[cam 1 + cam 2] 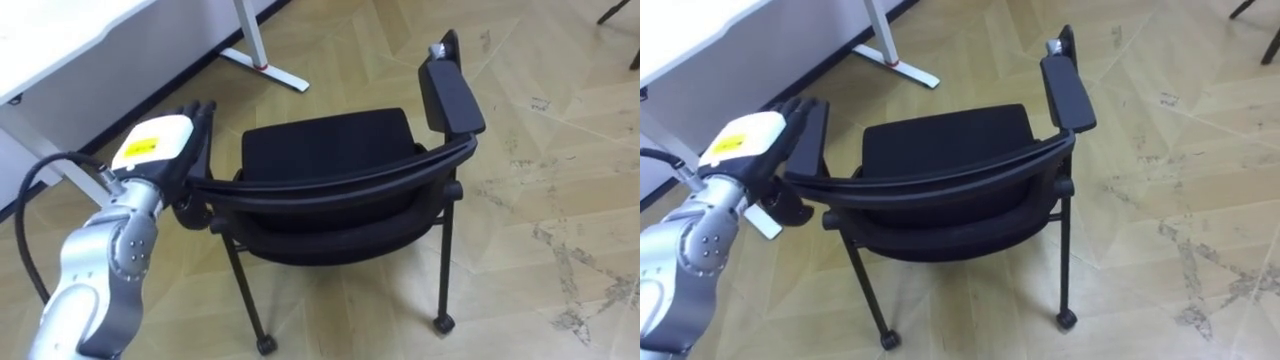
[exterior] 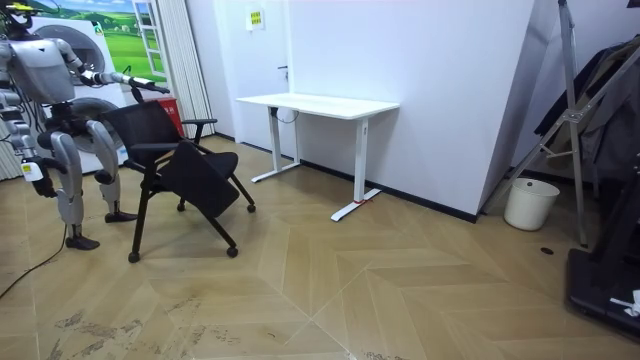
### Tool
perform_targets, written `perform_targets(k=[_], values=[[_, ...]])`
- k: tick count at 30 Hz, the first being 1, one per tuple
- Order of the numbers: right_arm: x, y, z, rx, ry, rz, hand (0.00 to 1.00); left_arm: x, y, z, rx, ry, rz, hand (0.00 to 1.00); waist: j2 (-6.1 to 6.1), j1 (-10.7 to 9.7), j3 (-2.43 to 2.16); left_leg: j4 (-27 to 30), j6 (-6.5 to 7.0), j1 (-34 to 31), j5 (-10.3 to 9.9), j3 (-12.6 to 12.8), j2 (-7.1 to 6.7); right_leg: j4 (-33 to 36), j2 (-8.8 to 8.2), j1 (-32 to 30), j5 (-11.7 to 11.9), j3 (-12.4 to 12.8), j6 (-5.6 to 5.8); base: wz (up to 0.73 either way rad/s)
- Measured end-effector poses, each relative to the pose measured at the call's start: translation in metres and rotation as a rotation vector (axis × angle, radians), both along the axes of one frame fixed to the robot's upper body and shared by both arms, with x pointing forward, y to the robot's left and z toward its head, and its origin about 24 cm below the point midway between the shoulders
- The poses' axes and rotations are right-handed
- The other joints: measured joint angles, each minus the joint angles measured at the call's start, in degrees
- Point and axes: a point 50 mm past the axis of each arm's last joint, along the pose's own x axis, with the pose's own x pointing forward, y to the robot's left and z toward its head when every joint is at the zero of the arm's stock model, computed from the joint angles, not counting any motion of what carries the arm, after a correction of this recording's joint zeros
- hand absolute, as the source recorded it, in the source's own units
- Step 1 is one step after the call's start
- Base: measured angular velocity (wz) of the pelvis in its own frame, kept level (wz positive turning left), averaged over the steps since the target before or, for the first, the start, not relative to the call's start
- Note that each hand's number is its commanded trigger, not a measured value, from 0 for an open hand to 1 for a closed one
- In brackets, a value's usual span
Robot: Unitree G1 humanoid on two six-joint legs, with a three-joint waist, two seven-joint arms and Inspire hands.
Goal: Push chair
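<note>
Standing at the room view's left, directly behind black office chair with armrests and castors (image 2: pixel 185 165), one arm stretched forward to its backrest top. Observed white rectangular desk on white metal legs (image 2: pixel 318 104) against white wall (image 2: pixel 440 90), well apart from chair. Noted white round bucket (image 2: pixel 530 203) far right, on herringbone wood floor (image 2: pixel 380 290).

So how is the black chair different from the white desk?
The chair is black, the desk white. The chair's legs end in little wheels; the desk stands on flat feet. The left robot hand reaches for the chair's backrest and does not touch the desk. Both stand on the wooden floor.
</note>
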Motion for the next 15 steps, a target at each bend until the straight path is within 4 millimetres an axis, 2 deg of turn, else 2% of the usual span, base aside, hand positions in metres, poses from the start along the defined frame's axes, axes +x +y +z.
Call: perform_targets(k=[11,15], values=[[0.0015,-0.001,0.0005,-0.01,-0.004,-0.001,0.0,-0.0002,-0.0012,-0.0026,-0.003,0.067,-0.014,0.0,0.56,-0.3,0.03,0.8,0.0,-0.9,0.0,0.0,0.06,0.1,-0.02,-0.4,0.0,0.1,-0.02,0.0],[-0.0002,-0.001,0.0002,-0.008,0.003,-0.001,0.0,-0.0011,-0.008,-0.0061,0.0,0.092,-0.044,0.0,0.53,-0.3,0.08,0.9,0.01,-1.0,0.0,0.1,0.06,0.1,-0.01,-0.5,0.0,0.1,-0.04,0.0]])
